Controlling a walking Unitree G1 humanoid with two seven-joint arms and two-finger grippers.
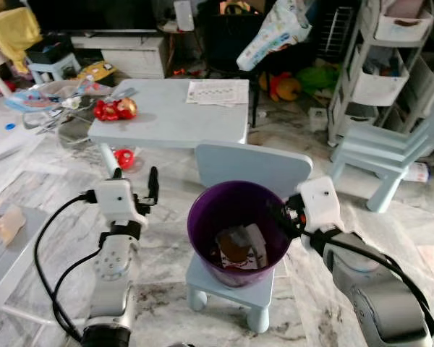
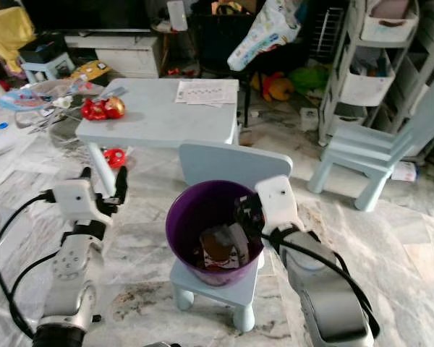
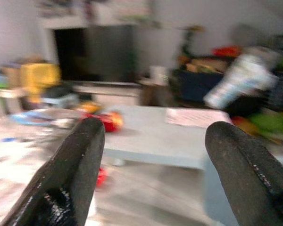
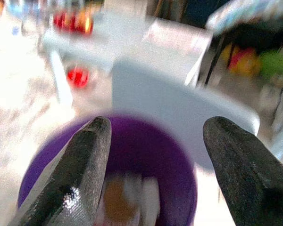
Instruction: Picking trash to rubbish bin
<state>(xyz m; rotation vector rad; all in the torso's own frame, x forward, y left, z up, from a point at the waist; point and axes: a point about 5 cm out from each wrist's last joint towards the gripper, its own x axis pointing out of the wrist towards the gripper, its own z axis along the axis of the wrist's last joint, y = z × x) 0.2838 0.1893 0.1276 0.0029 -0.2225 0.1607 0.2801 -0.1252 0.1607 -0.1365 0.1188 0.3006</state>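
A purple bin (image 1: 200, 230) stands on the seat of a small light-blue chair (image 1: 252, 165) right in front of me. Brown and white trash (image 1: 237, 246) lies at its bottom. My right gripper (image 4: 158, 127) hovers open at the bin's right rim, fingers pointing over the opening with nothing between them. My left gripper (image 1: 135, 181) is raised to the left of the bin, open and empty, its fingers pointing forward. A red and gold item lies on the left end of the light-blue table (image 1: 173, 123) behind the chair. A red item (image 1: 123, 157) lies on the floor under that table.
Printed papers (image 1: 217, 92) lie on the table's far side. A second light-blue chair (image 1: 390, 152) and a white shelf unit (image 1: 376, 72) stand to the right. Toys and clutter crowd the back wall and the left. Marble floor lies around the chair.
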